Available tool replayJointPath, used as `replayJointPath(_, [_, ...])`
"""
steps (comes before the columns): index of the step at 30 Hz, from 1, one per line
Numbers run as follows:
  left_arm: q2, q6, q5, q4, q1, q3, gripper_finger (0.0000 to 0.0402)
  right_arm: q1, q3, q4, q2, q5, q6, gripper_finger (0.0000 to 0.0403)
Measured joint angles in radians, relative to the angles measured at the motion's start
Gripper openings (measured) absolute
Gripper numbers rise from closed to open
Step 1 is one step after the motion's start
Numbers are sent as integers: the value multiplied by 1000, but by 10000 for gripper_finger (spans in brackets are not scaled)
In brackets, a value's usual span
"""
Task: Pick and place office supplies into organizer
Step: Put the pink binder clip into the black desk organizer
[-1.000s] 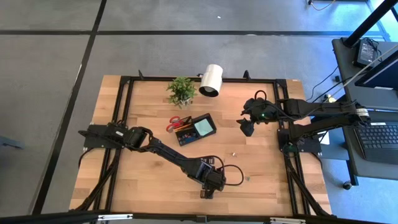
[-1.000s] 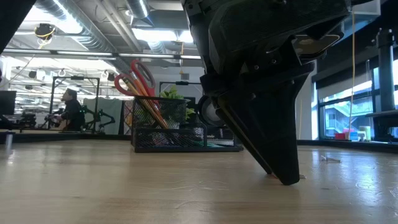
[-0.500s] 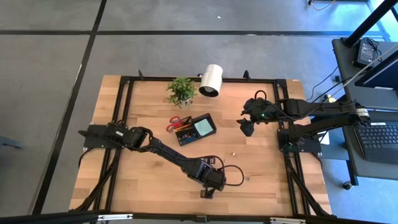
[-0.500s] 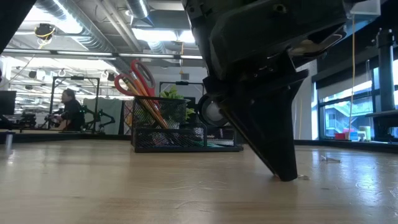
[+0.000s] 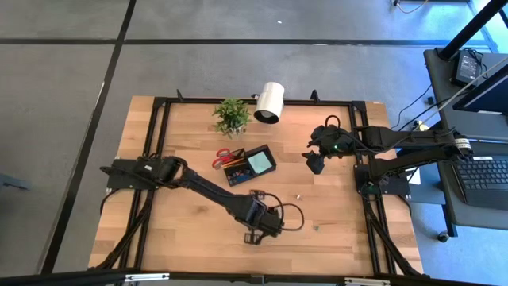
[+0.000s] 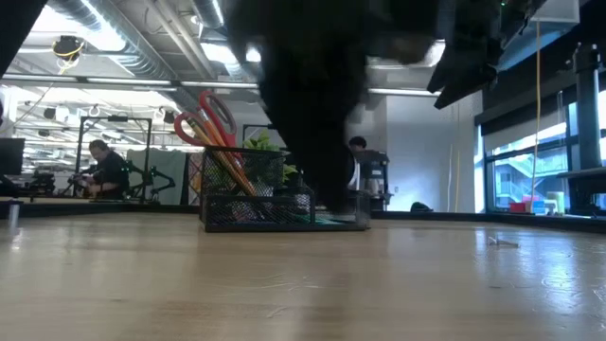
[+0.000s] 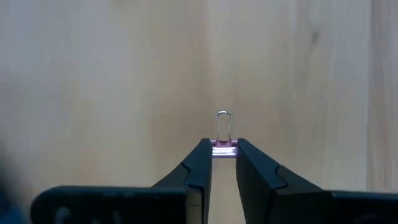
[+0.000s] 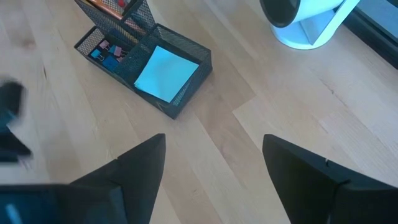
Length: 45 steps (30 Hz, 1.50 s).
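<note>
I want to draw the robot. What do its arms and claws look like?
Both jointed arms are black. The left claw has two flat, pointed black fingers; a black cable loops beside its wrist. The right claw has two wide black fingers; a green light glows on that wrist.

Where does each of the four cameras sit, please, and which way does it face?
High: above, straight down on the table; both arms show.
Low: at tabletop height, level toward the organizer; a blurred dark arm crosses it.
Left wrist: looks past the left hand shut on a clip.
Right wrist: looks past the open right hand at organizer and lamp.
High, low and right wrist share the organizer.
</note>
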Motion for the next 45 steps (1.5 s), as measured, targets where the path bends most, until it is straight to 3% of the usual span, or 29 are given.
replayJointPath(10, [-122, -30, -199, -428, 59, 5, 51, 0, 0, 4, 0, 1, 3, 272])
replayJointPath(18, [-120, 131, -355, -480, 118, -26, 51, 0, 0, 12, 0, 2, 5, 272])
replayJointPath(29, [-121, 181, -325, -444, 210, -150, 51, 0, 0, 12, 0, 3, 8, 272])
replayJointPath(45, [-122, 165, -259, -352, 247, -219, 66, 0, 0, 7, 0, 35, 4, 272])
